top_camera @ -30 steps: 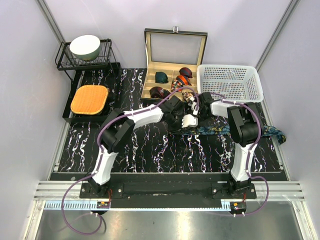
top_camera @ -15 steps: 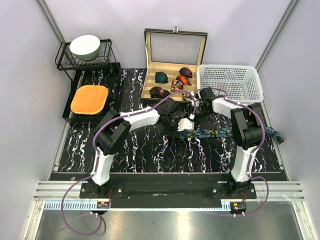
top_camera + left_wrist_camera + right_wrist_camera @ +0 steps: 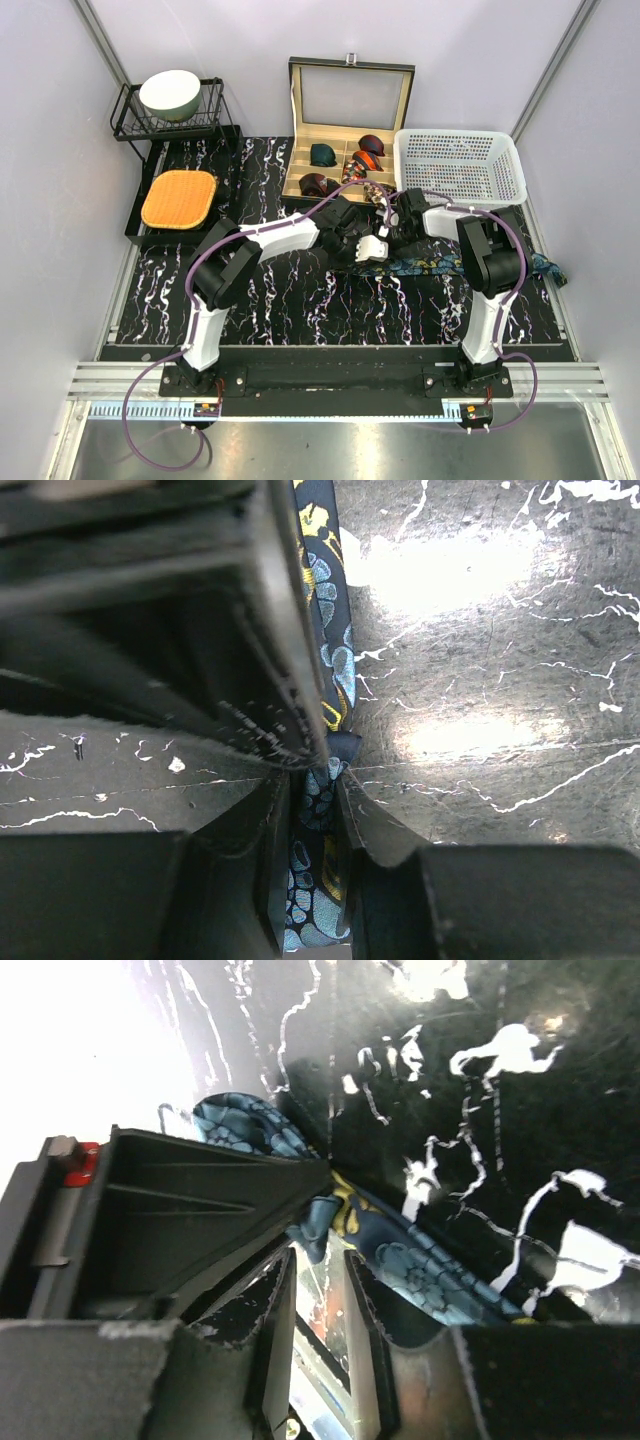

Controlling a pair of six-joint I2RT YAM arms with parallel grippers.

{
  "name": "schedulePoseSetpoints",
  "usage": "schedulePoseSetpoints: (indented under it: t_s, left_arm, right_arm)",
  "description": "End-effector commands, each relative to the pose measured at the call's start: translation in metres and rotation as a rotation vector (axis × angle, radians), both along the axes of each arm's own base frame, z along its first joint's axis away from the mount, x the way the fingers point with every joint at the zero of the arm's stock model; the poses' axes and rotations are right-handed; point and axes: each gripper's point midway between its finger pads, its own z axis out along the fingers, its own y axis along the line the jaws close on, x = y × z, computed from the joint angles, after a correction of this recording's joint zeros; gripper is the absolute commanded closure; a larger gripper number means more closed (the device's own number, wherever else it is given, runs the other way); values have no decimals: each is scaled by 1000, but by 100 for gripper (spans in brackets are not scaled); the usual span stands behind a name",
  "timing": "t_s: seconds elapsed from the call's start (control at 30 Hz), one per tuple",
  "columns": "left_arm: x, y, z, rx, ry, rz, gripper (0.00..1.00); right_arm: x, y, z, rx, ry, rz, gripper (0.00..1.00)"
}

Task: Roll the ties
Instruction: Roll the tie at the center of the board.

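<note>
Navy tie [image 3: 430, 266] w/ teal-gold pattern lies stretched out.

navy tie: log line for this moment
left gripper: shut on navy tie | right gripper: tips at it, grip unclear

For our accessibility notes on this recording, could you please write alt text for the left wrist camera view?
The left gripper is shut on a navy tie with a teal and gold pattern, pinching the narrow strip where it lies on the black marbled table. A dark, blurred shape fills the upper left.
</note>
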Motion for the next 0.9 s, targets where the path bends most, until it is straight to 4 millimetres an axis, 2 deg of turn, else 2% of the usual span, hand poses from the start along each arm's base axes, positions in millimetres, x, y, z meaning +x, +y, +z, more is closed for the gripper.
schedulePoseSetpoints:
  t_s: [0.0, 0.23, 0.4, 0.53, 0.57, 0.6, 0.73, 0.77, 0.87]
  left_arm:
    - [-19, 19, -21, 82, 109, 28, 77]
    - [-20, 20, -21, 88, 112, 33, 77]
    - [-20, 20, -22, 87, 114, 39, 77]
    - [-19, 20, -23, 89, 116, 44, 77]
    - [-20, 19, -22, 87, 114, 44, 77]
    - [-20, 20, -22, 87, 118, 47, 77]
    - [-16, 22, -19, 69, 130, 83, 64]
    - [-18, 23, -16, 56, 135, 87, 55]
    - [-8, 24, 4, -21, 125, 127, 43]
  right_arm:
    - [8, 11, 0, 56, -30, 10, 69]
    - [8, 20, 5, 100, -24, 23, 71]
    - [3, 24, 9, 118, -17, 40, 76]
    - [3, 21, 6, 92, -27, 46, 87]
    - [3, 20, 3, 80, -27, 51, 95]
    - [3, 18, -1, 53, -30, 49, 99]
    - [9, 7, -17, -45, -50, 36, 100]
    - [10, 6, -19, -59, -55, 36, 100]
    - [10, 0, -28, -104, -54, 36, 100]
